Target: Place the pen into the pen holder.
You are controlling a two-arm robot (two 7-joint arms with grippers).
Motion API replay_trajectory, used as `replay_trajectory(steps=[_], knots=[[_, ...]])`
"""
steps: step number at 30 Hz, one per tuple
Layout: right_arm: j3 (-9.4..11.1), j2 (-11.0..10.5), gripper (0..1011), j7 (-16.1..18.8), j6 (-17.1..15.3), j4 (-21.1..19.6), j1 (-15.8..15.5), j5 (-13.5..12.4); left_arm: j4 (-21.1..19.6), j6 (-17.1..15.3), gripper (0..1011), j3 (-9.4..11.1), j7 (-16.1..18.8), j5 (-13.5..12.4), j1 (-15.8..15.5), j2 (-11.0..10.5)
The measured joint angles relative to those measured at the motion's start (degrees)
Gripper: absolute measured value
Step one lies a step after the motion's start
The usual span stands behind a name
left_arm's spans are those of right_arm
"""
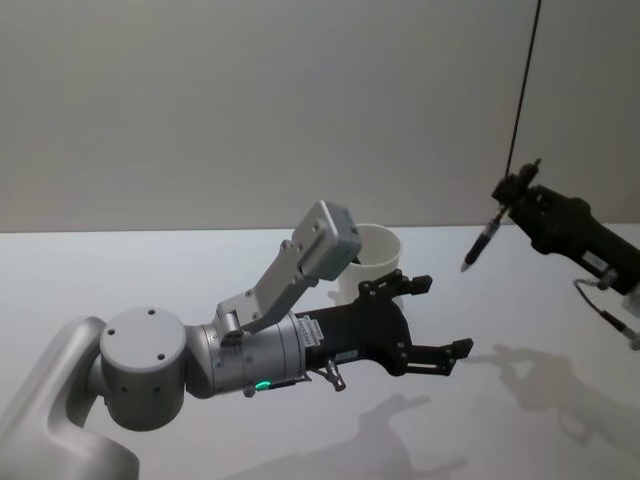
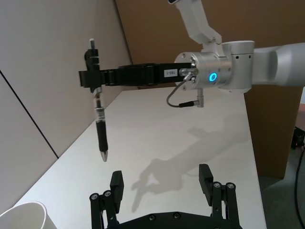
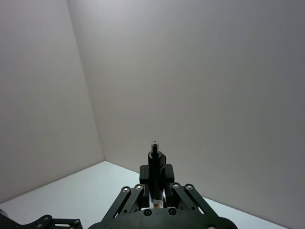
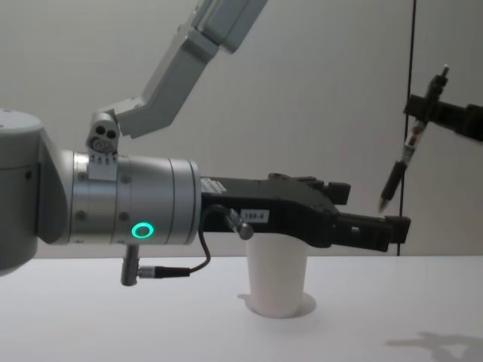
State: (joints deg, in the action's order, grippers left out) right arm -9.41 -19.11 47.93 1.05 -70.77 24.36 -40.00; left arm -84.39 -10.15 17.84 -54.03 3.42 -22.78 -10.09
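The pen is black with a silver tip and hangs tip down, high above the table at the right. My right gripper is shut on its upper end; the same grasp shows in the left wrist view, with the pen below it, and in the right wrist view. The pen holder, a white paper cup, stands upright on the table, left of and below the pen. My left gripper hovers open in front of the pen holder, nothing between its fingers.
A thin dark seam runs down the wall just behind the right gripper. The white table runs to a grey wall at the back. A brown panel stands beyond the table's far end.
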Motion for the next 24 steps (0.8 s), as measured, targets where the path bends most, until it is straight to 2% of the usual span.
replay_trajectory(steps=[24], knots=[[-2.07, 3.42, 166, 6.33, 2.43, 16.44, 12.48, 3.5, 0.0, 0.0, 1004, 0.0, 0.0, 0.0, 0.0, 0.0]])
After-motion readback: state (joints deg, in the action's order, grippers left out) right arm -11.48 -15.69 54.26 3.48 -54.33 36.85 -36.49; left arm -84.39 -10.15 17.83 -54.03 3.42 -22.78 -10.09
